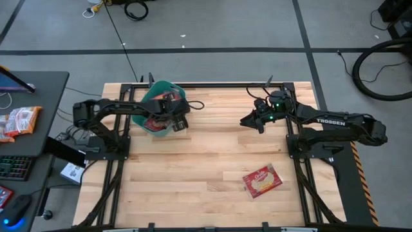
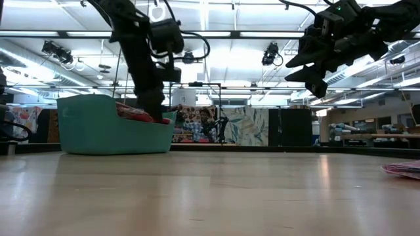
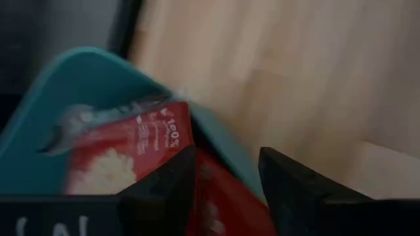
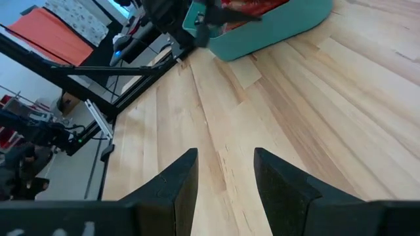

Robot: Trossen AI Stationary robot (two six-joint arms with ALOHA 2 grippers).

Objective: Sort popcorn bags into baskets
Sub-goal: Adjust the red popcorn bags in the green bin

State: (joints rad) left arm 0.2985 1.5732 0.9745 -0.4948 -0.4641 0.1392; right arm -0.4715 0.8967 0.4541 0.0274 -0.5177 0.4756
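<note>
The teal basket [image 1: 156, 92] stands at the table's far left, with red popcorn bags [image 2: 134, 113] lying inside it. My left gripper [image 1: 179, 122] is open and reaches down into the basket's right end [image 2: 167, 131]. In the left wrist view its fingers [image 3: 226, 177] stand on either side of a red bag [image 3: 164, 137] in the basket; whether they touch it cannot be told. One more popcorn bag [image 1: 262, 180] lies flat on the table near the right front. My right gripper [image 1: 248, 120] is open and empty, held high above the table's middle [image 2: 314, 72], well clear of the wood [image 4: 225, 177].
Bare wood spans the table's middle and near left [image 1: 187, 174]. Both arms' black base frames [image 1: 106, 151] [image 1: 315, 151] stand along the table's sides. A dark desk [image 1: 38, 84] to the left carries snack packets [image 1: 19, 121] and a keyboard.
</note>
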